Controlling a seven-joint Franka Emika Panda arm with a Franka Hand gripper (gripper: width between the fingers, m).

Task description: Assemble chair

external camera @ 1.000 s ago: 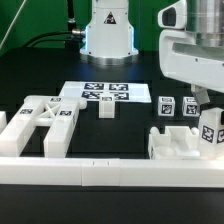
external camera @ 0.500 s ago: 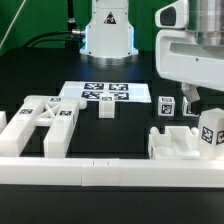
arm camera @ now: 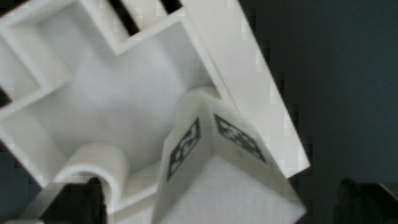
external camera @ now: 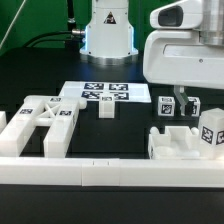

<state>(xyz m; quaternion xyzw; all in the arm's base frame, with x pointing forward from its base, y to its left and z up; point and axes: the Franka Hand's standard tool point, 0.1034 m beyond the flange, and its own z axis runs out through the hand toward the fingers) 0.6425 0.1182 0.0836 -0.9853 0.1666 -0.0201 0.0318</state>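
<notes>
The chair parts are white with black-and-white tags. The X-braced frame (external camera: 40, 116) lies at the exterior view's left. A small leg block (external camera: 106, 108) stands in front of the marker board (external camera: 105, 92). Another leg block (external camera: 167, 105) stands further right. A slotted slab part (external camera: 174, 143) lies at the right, with a tagged block (external camera: 211, 130) upright at its right end. My gripper (external camera: 190, 100) hangs just above and behind that slab. In the wrist view the gripper (arm camera: 217, 205) is open. The tagged block (arm camera: 222, 160) stands between the fingers (arm camera: 71, 202) with gaps on both sides, in front of the slab (arm camera: 125, 90).
Long white border rails (external camera: 110, 170) run along the front and the left side (external camera: 12, 135). The arm's base (external camera: 108, 35) stands at the back, behind the marker board. The table top is black.
My gripper has opened. The tagged block at the right has stayed where it was. No other part has moved.
</notes>
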